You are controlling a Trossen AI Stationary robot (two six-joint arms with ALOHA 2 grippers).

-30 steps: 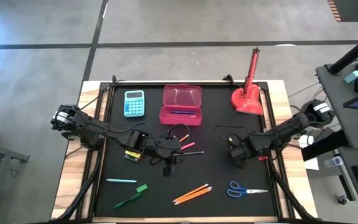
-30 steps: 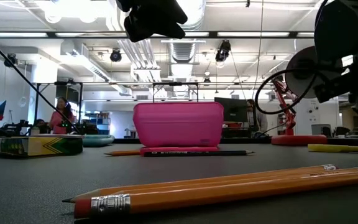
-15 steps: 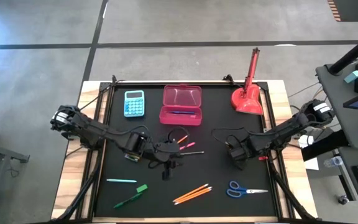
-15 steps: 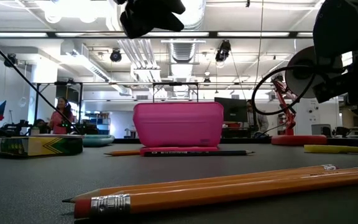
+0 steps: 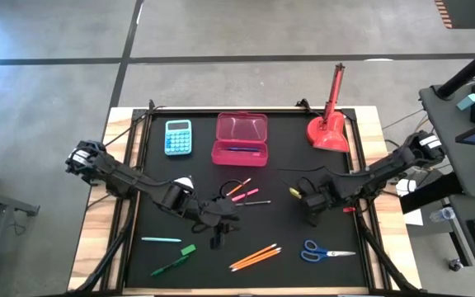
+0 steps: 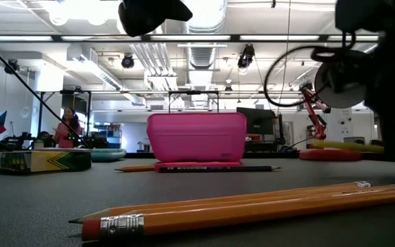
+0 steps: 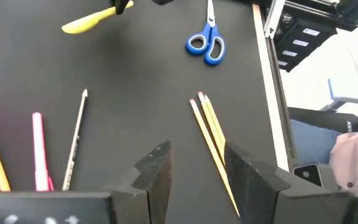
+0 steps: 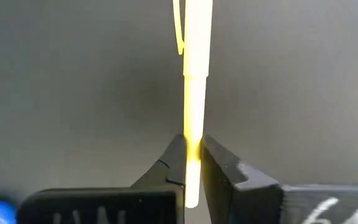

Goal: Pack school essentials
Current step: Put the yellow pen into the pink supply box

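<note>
Right end effector (image 8: 192,163), right of the centre of the black surface (image 5: 151,264), is clamped on a thin yellow pen (image 8: 194,74); in the high view the pen (image 5: 294,191) projects from the end effector (image 5: 308,200) toward the surface's middle.

Left end effector (image 7: 194,168), fingers (image 7: 155,171) apart and holding nothing, hovers near the centre of the surface, above three orange pencils (image 7: 211,140) that lie toward the front edge. In the high view this end effector (image 5: 218,216) sits just in front of a short orange pencil (image 5: 239,186), a pink pencil (image 5: 245,194) and a thin dark pencil (image 5: 252,201).

Blue-handled scissors (image 5: 324,250) lie near the front right corner; a teal pen (image 5: 162,240) and a green pen (image 5: 171,264) lie toward the front left corner.

A translucent pink plastic case (image 5: 240,139) stands at the middle of the rear edge, a light-blue calculator (image 5: 178,136) just to its left, and a red lamp-like stand (image 5: 330,124) toward the rear right corner.
</note>
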